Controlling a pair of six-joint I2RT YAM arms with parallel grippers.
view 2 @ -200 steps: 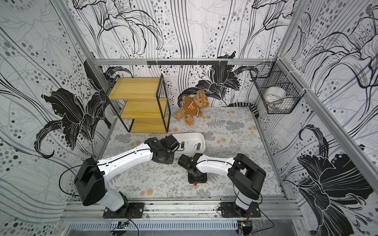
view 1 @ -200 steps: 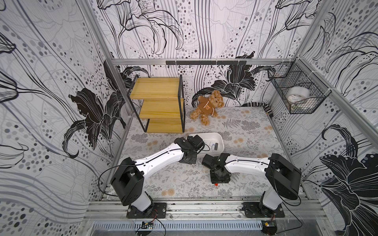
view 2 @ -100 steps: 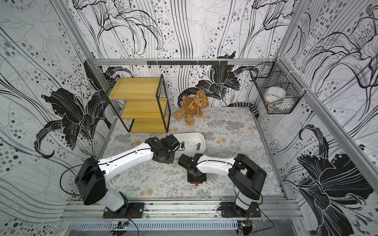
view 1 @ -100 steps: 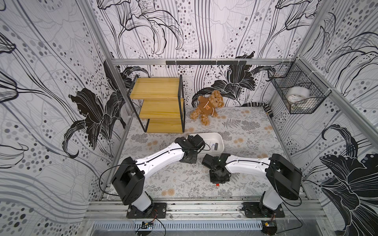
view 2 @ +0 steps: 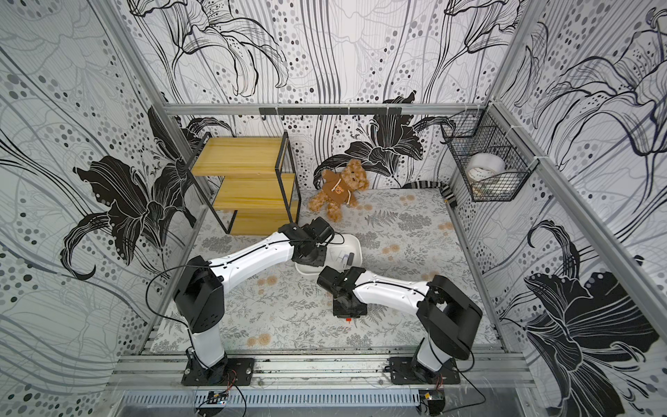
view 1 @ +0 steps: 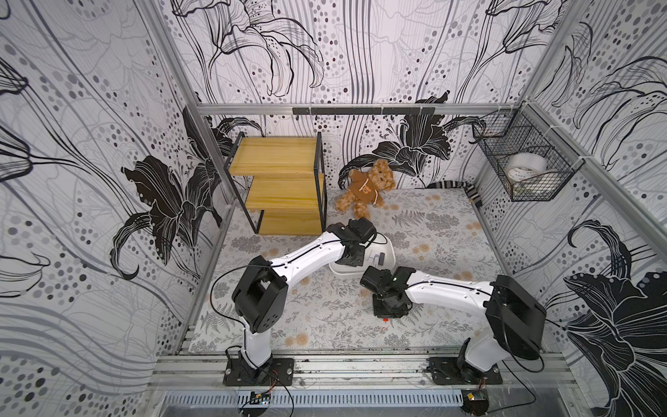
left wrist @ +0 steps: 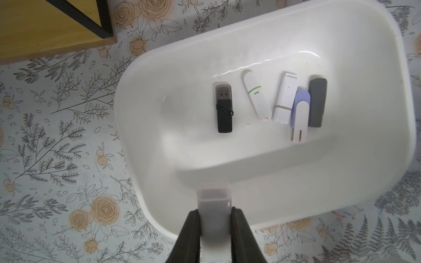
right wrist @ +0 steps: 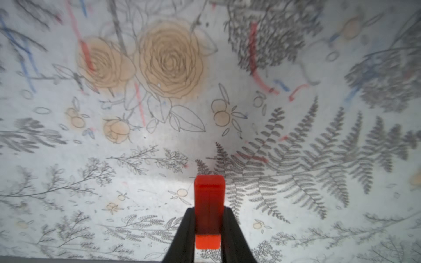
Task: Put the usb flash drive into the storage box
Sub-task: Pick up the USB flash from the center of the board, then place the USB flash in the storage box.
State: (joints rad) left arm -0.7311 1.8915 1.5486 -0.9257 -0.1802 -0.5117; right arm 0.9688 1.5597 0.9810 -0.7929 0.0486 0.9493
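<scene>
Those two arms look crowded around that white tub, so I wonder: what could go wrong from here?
1. The left gripper holds a pale flash drive over the wall of the storage box; released there, it might bounce out.
2. The right gripper pinches a red flash drive; carrying it over could bump the nearby left arm.

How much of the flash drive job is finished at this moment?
Done: five drives lie in the storage box. In hand: the left tool grips a pale drive above the box rim; the right tool grips a red drive near the tabletop. Left: release both into the box.
</scene>
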